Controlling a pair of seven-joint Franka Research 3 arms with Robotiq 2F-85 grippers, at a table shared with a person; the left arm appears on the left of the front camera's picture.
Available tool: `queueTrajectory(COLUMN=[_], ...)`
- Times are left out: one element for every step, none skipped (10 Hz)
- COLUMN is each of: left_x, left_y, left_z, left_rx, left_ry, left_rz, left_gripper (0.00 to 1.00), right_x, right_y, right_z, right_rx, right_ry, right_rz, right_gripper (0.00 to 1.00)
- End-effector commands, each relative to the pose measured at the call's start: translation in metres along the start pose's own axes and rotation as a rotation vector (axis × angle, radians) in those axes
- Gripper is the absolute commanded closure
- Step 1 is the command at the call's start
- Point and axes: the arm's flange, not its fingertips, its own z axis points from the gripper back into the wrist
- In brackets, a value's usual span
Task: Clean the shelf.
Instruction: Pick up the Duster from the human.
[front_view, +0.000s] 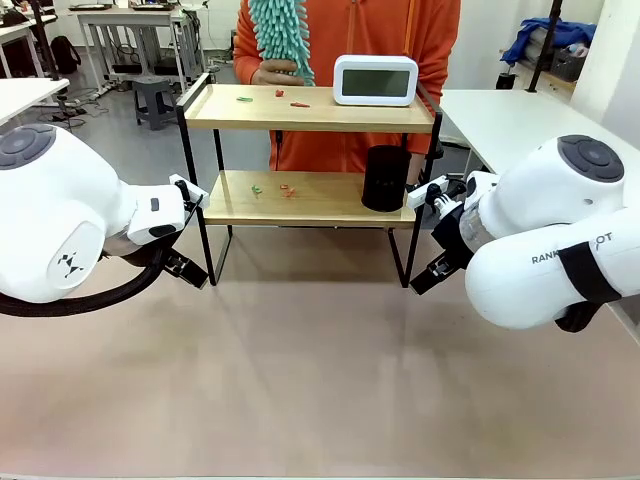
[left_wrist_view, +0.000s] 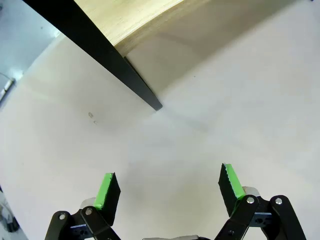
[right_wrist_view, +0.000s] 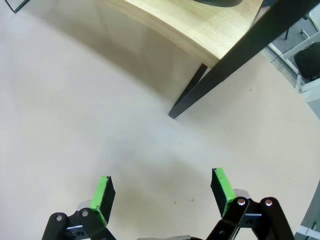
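Front view: the shelf (front_view: 310, 107) stands on the worktop (front_view: 320, 400) just ahead of both hands and between them. The left hand (left_wrist_view: 168, 189) is spread wide and empty, with one black front leg (left_wrist_view: 100, 47) just beyond its fingertips. The right hand (right_wrist_view: 161, 192) is spread the same way, facing the other leg (right_wrist_view: 240, 57).

The rack looks light: two pale boards in a thin frame. A hand reaching in could clip a leg or rail, shoving it and toppling the white clock (front_view: 375, 80) or the black cylinder (front_view: 385, 178).

Small red and green scraps (front_view: 272, 96), possibly clips, dot both boards. Beyond the hands, a person holds a teal duster (front_view: 280, 35) at the top board.
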Motion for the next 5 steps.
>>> queueTrajectory(left_x=[0.000, -0.005, -0.016, -0.030, -0.048], left_y=[0.000, -0.002, -0.002, 0.003, 0.021], left_z=[0.000, 0.034, 0.079, 0.121, 0.155], left_rx=[0.000, -0.176, -0.308, -0.398, -0.478], left_ry=[0.000, 0.048, 0.101, 0.105, 0.026], left_rz=[0.000, -0.045, -0.038, -0.049, -0.001], left_gripper=[0.00, 0.00, 0.00, 0.00, 0.00], right_x=[0.000, 0.006, 0.003, -0.007, -0.023], right_y=[0.000, -0.007, -0.025, -0.052, -0.077], right_z=[0.000, 0.027, 0.069, 0.118, 0.166], right_rx=[0.000, 0.002, 0.066, 0.100, 0.197], right_ry=[0.000, 0.135, 0.177, 0.167, 0.112], right_rz=[0.000, -0.041, -0.189, -0.351, -0.507], right_gripper=[0.00, 0.00, 0.00, 0.00, 0.00])
